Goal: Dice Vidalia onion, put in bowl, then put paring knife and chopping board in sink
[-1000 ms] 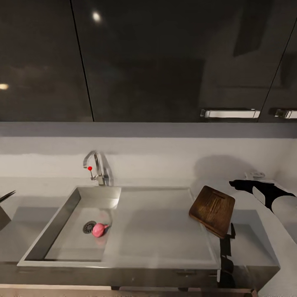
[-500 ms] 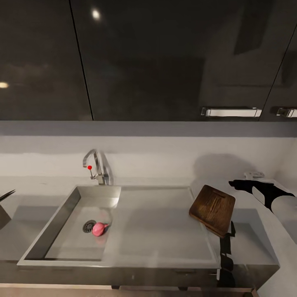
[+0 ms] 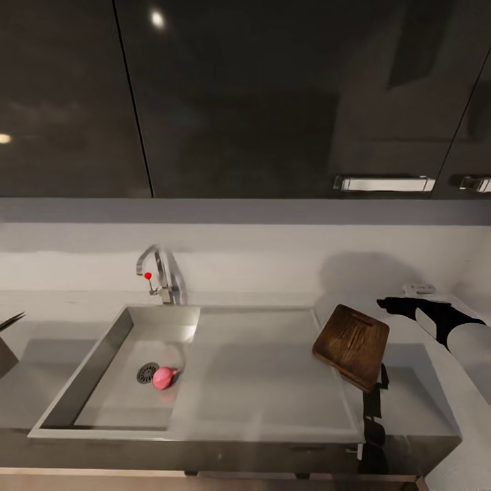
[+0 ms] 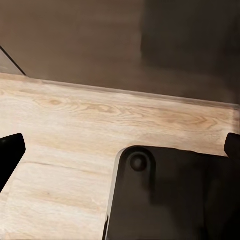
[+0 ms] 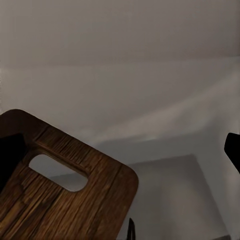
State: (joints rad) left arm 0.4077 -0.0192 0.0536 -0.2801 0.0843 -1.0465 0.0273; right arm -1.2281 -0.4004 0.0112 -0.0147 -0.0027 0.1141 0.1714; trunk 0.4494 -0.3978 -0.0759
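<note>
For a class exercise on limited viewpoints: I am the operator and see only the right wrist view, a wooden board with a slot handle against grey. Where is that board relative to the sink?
Observer: In the head view the chopping board sits at the right end of the sink's flat drainboard, and it looks tilted.
Operator: Is the onion out yet?
Observer: No. The Vidalia onion lies in the basin, right beside the round drain.
Operator: What is the left arm doing?
Observer: The left fingers are spread wide and hold nothing, with a pale wooden floor beyond them.
</note>
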